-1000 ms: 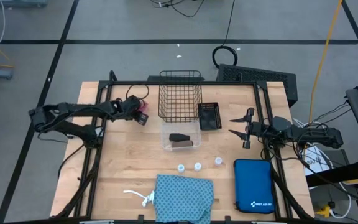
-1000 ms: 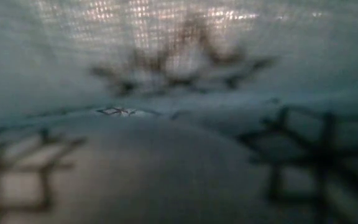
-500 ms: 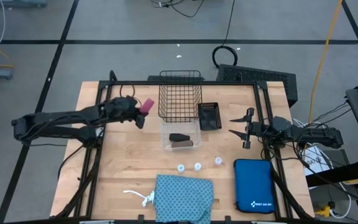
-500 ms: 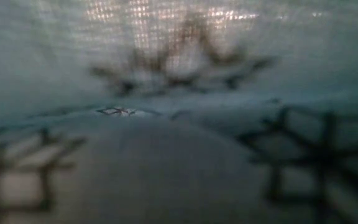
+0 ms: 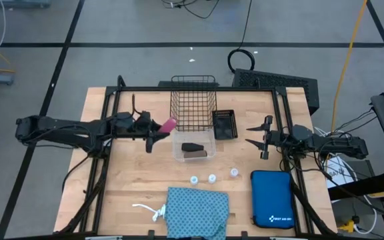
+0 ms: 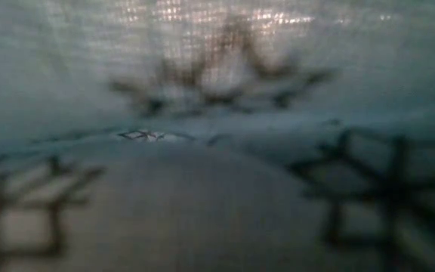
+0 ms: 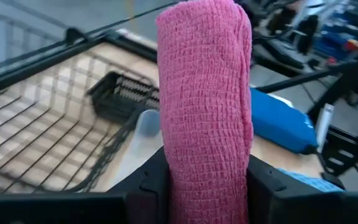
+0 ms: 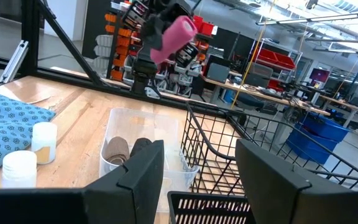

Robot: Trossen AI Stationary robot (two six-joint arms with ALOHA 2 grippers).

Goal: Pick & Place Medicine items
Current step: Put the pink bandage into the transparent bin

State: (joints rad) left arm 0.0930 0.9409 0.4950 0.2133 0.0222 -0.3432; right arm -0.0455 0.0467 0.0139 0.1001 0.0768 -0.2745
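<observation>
High view: the pink roll (image 5: 168, 124) is pinched in the left gripper (image 5: 160, 127) above the table (image 5: 125, 180), at the 9 o'clock edge of the clear bin (image 5: 194, 148). The brown roll (image 5: 196, 156) and a dark item beside it are contained in that bin. The wire basket (image 5: 193, 103) at 12 o'clock and the black tray (image 5: 224, 124) at its 3 o'clock side are seen without medicine items. Three vials (image 5: 213, 178) stand at 6 o'clock of the bin, with the teal cloth (image 5: 197, 213) nearer the front edge and the blue case (image 5: 273, 199) at 4 o'clock. The right gripper (image 5: 258, 134) is held at 3 o'clock with fingers spread, gripping nothing.

Low view: only teal cloth is seen.

Left wrist view: the pink roll (image 7: 205, 106) is clamped upright between the fingers.

Right wrist view: the brown roll (image 8: 116, 149) is seen in the clear bin (image 8: 143, 146).
</observation>
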